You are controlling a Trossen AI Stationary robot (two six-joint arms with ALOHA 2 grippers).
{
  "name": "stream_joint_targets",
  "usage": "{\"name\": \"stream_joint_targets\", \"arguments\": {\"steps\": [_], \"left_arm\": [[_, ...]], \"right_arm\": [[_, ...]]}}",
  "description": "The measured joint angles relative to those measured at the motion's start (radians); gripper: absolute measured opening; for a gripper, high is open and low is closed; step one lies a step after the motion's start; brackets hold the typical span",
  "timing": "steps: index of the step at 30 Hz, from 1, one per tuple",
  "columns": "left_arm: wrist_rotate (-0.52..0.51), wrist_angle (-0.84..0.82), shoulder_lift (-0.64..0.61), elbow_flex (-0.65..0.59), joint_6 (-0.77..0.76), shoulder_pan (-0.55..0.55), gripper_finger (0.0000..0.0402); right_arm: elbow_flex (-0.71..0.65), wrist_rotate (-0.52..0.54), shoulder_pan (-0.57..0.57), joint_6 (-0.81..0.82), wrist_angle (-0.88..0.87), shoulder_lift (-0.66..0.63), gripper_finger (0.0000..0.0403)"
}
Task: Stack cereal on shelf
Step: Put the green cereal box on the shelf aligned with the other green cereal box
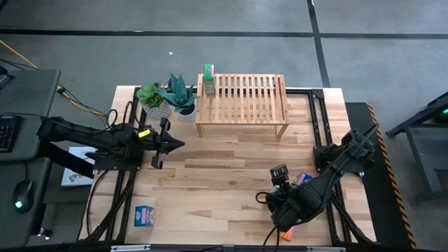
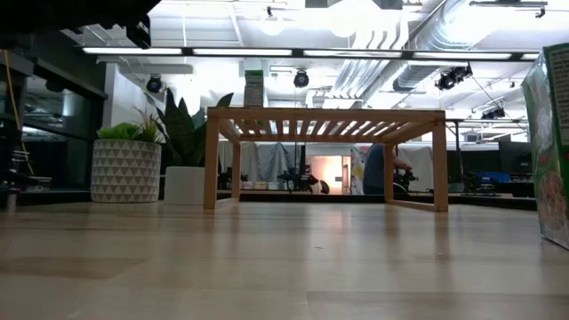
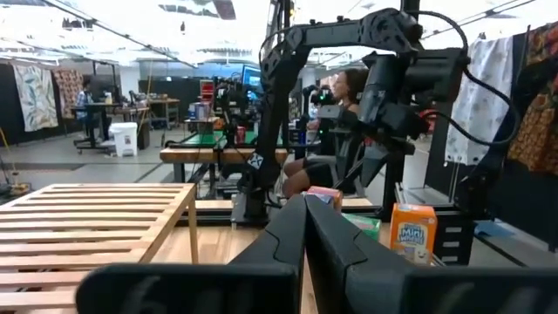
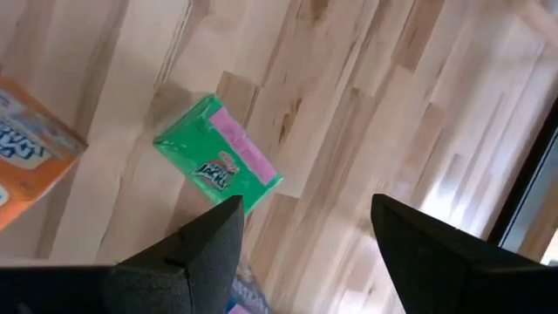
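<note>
I'm looking down on a grey concrete floor crossed by dark seam lines, with a grey desk at nine o'clock carrying a keyboard and a mouse. Level across the table, the room is an open workshop: a white ceiling with long strip lights and silver ducts up at twelve to one o'clock. Patterned cloths hang at ten o'clock, and a person sits at a far bench.
</note>
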Motion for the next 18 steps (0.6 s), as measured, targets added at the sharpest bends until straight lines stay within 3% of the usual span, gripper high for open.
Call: {"name": "stream_joint_targets", "arguments": {"steps": [8, 14, 18], "left_arm": [[0.0, 0.004, 0.005, 0.0, 0.009, 0.0, 0.0], [0.0, 0.006, 0.004, 0.0, 0.026, 0.0, 0.0], [0.0, 0.009, 0.005, 0.0, 0.027, 0.0, 0.0]], "right_arm": [[-0.264, 0.047, -0.002, 0.088, 0.061, -0.203, 0.0245], [-0.384, 0.083, -0.009, -0.032, 0.196, -0.282, 0.0245], [-0.405, 0.037, -0.022, -0.114, 0.262, -0.284, 0.0245]]}}
